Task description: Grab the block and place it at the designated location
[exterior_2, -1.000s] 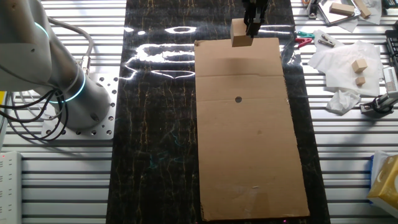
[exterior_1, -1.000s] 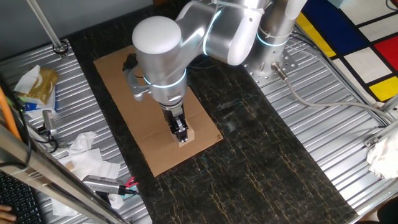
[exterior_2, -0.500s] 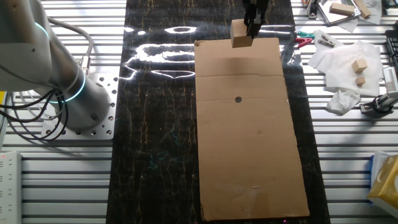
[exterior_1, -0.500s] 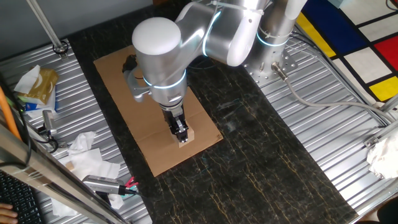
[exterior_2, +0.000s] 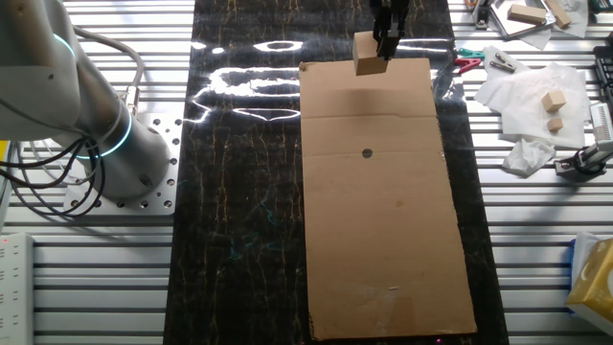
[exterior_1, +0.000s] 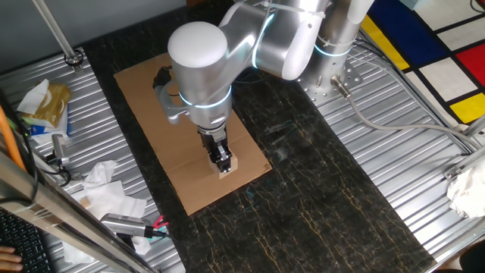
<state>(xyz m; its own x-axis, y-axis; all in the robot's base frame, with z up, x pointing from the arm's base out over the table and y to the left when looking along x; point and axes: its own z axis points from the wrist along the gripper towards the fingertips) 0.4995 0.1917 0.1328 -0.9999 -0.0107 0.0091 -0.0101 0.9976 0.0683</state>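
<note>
Dark marbled worktop (exterior_2: 244, 192) is covered by a flat cardboard sheet (exterior_2: 383, 240), on which the black dot (exterior_2: 367, 152) is marked. The arm is bent downward, its gripper (exterior_2: 387, 40) pointing vertically. The jaws are closed on the block (exterior_2: 367, 54), held squarely at the sheet's 12 o'clock edge, well apart from the dot.

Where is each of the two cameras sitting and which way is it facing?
One fixed view: high, off a corner of the table, looking down across the cardboard sheet toward the arm's base; the big silver arm fills the middle, its gripper on the block.
The other fixed view: nearly overhead, looking straight down the sheet's length; the black dot shows, the arm's base sits at left, and only the gripper tip shows at the top edge.
Both share the sheet, block, gripper and dark tabletop.
</note>
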